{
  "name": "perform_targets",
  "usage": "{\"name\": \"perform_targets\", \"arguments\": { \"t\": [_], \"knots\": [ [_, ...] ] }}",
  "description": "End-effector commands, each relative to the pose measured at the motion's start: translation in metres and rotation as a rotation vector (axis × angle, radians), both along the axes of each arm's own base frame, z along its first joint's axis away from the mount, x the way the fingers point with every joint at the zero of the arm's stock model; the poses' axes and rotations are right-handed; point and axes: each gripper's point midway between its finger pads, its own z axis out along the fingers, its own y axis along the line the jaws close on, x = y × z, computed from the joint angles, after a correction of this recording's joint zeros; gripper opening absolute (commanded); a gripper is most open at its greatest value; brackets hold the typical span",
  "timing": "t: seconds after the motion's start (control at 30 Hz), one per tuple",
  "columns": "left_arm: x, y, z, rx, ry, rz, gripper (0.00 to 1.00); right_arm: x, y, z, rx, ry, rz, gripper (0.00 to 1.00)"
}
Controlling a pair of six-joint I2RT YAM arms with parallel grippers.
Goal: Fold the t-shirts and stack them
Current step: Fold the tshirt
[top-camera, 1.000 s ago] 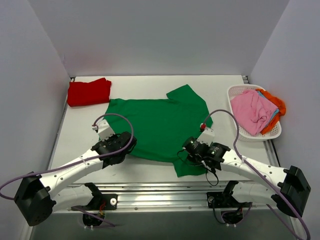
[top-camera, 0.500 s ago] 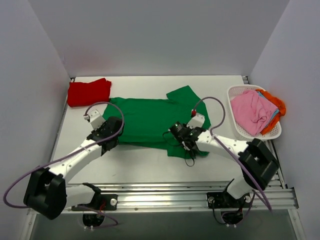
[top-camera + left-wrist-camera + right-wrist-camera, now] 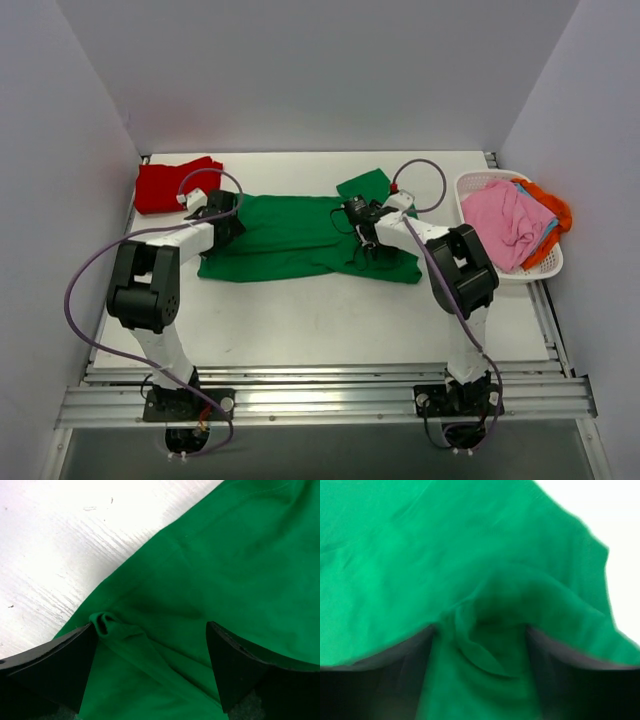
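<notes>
A bright green t-shirt (image 3: 290,240) lies folded in half across the middle of the table (image 3: 300,320), its near layer laid back over the far one. My left gripper (image 3: 222,210) hangs over its far left corner, and in the left wrist view this gripper (image 3: 150,650) is open with a small loose fold of the green fabric (image 3: 225,555) between its black fingers (image 3: 55,665). My right gripper (image 3: 360,215) is over the shirt's far right part by the sleeve. The blurred right wrist view shows this gripper (image 3: 480,645) open over a slack bunch of green cloth (image 3: 420,540). A folded red t-shirt (image 3: 178,183) lies at the far left corner.
A white lattice basket (image 3: 500,275) stands at the right edge, holding a pink t-shirt (image 3: 505,222) and an orange one (image 3: 553,210). Grey walls close in the left, back and right sides. A metal rail (image 3: 320,385) runs along the near edge.
Both grippers, shut on the green shirt's near side, carried it away toward the far edge, folding the shirt in half. Both have now opened and let the fabric go.
</notes>
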Motion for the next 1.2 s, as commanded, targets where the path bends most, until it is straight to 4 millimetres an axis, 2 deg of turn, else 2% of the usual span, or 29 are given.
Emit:
{"name": "perform_targets", "arguments": {
  "t": [0.0, 0.03, 0.07, 0.13, 0.23, 0.27, 0.33, 0.37, 0.47, 0.53, 0.57, 0.67, 0.7, 0.83, 0.97, 1.17],
  "knots": [
    [0.012, -0.002, 0.021, -0.009, -0.040, -0.032, 0.97, -0.003, -0.026, 0.021, -0.100, -0.012, -0.034, 0.76],
    [0.012, 0.000, 0.022, -0.007, -0.046, -0.030, 0.97, -0.001, -0.026, 0.026, -0.086, -0.033, -0.033, 0.90],
    [0.011, 0.000, 0.026, -0.010, -0.053, -0.029, 0.97, -0.005, -0.027, 0.023, -0.084, -0.021, -0.020, 0.93],
    [0.009, 0.000, 0.031, -0.013, -0.064, -0.030, 0.97, -0.006, -0.026, 0.028, -0.071, -0.031, -0.015, 0.96],
    [0.003, 0.003, 0.045, -0.014, -0.097, -0.016, 0.97, -0.008, -0.026, 0.032, -0.066, -0.035, -0.013, 0.96],
    [0.000, 0.005, 0.056, -0.011, -0.125, -0.006, 0.97, -0.011, -0.027, 0.031, -0.066, -0.030, -0.010, 0.96],
    [-0.008, 0.006, 0.058, -0.016, -0.140, 0.003, 0.97, -0.012, -0.025, 0.034, -0.051, -0.042, -0.008, 0.96],
    [-0.011, 0.006, 0.067, -0.023, -0.165, 0.002, 0.97, -0.014, -0.022, 0.034, -0.044, -0.047, -0.002, 0.96],
    [-0.022, 0.003, 0.064, -0.035, -0.172, -0.003, 0.96, -0.022, -0.016, 0.032, -0.023, -0.058, 0.014, 0.96],
    [-0.031, 0.002, 0.055, -0.049, -0.145, 0.018, 0.95, -0.031, -0.013, 0.029, -0.018, -0.060, 0.021, 0.96],
    [-0.037, 0.000, 0.050, -0.052, -0.129, 0.023, 0.94, -0.038, -0.006, 0.028, -0.017, -0.061, 0.038, 0.96],
    [-0.055, -0.012, 0.034, -0.045, -0.102, 0.019, 0.93, -0.061, -0.005, 0.027, -0.028, -0.081, 0.046, 0.96],
    [-0.060, -0.017, 0.031, -0.031, -0.100, 0.017, 0.93, -0.075, -0.001, 0.027, -0.029, -0.085, 0.070, 0.96],
    [-0.076, -0.020, 0.011, -0.023, -0.054, 0.025, 0.93, -0.101, 0.001, 0.021, 0.003, -0.077, 0.097, 0.96],
    [-0.083, -0.021, 0.004, -0.032, -0.045, 0.023, 0.92, -0.118, -0.003, 0.020, 0.016, -0.072, 0.105, 0.96],
    [-0.095, -0.025, 0.012, -0.047, -0.069, 0.016, 0.87, -0.136, -0.012, 0.019, 0.014, -0.073, 0.101, 0.96]
  ]
}}
